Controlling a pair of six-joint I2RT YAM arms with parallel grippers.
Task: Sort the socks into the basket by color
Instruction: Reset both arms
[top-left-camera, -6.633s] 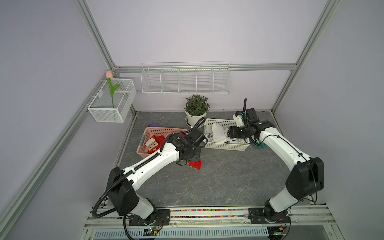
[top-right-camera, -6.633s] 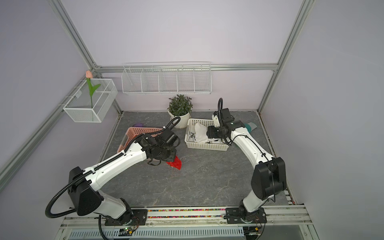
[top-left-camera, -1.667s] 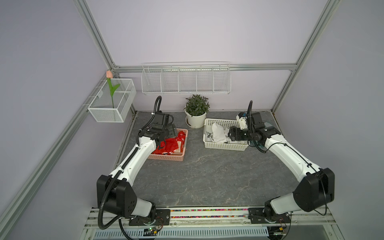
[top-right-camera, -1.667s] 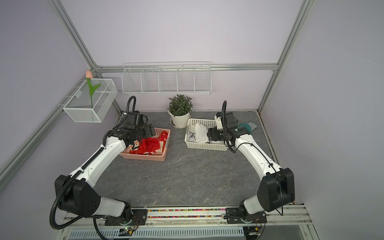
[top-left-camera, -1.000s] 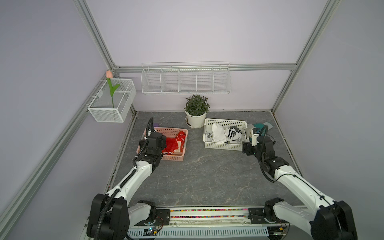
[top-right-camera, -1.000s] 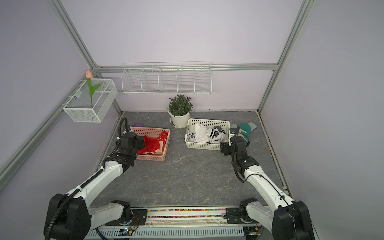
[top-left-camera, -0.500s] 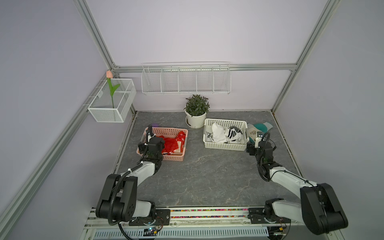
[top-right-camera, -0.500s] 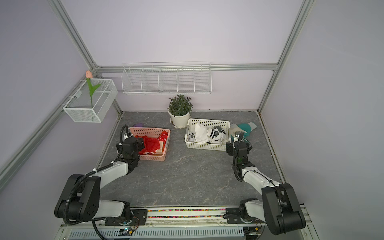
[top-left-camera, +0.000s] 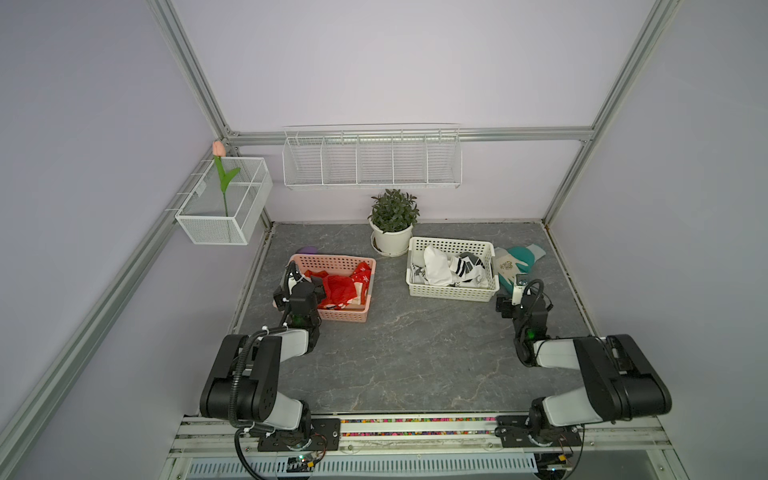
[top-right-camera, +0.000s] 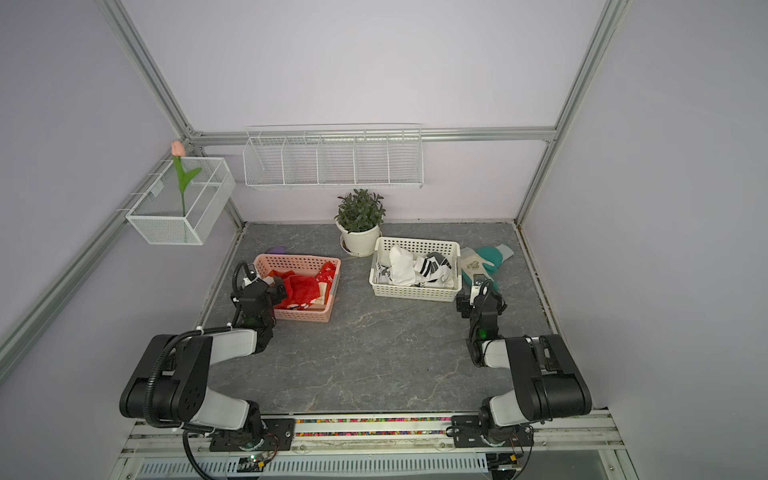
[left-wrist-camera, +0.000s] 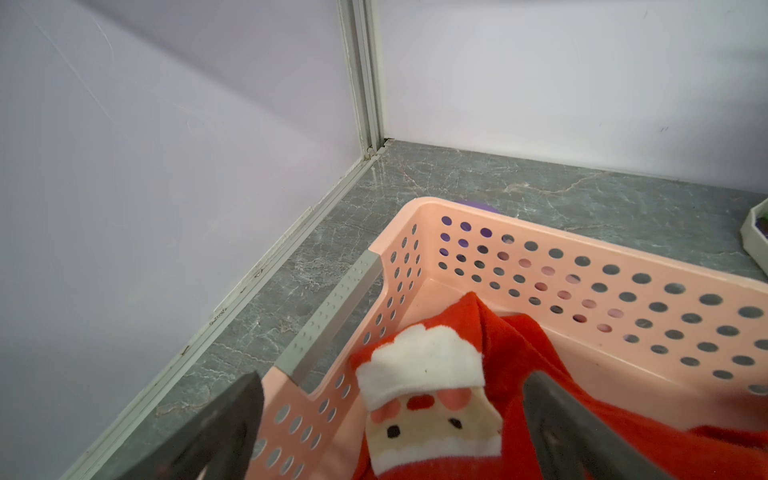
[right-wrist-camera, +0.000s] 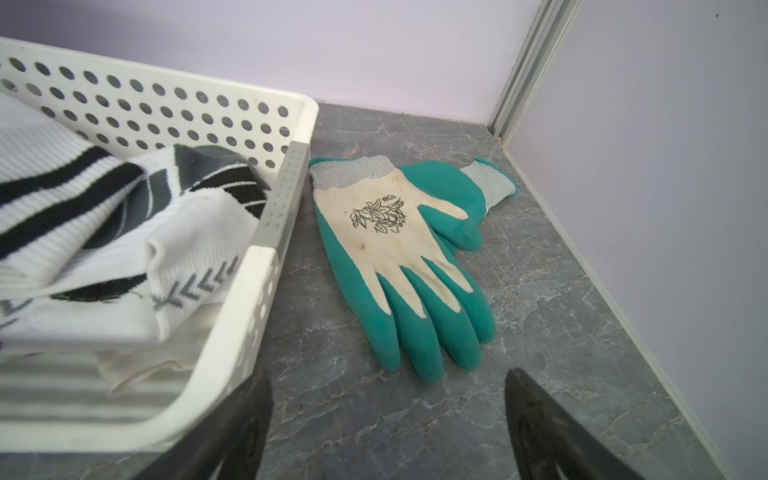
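The left tool (left-wrist-camera: 392, 380) has its jaws fully spread and holds nothing. It is positioned over the 8 o'clock corner of the pink basket (top-left-camera: 332, 261), which sits at 10 o'clock on the bench (top-left-camera: 407, 353) and contains the red socks (top-left-camera: 341, 287). The right tool (right-wrist-camera: 388, 376), equally spread and empty, is at the 4 o'clock corner of the white basket (top-left-camera: 453, 294), which contains the striped white socks (top-left-camera: 438, 268). The gloves (top-left-camera: 513, 261) lie just beside that basket.

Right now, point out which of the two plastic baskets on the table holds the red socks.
The pink basket: the red socks lie in it. The white basket holds white socks with black and grey stripes instead.
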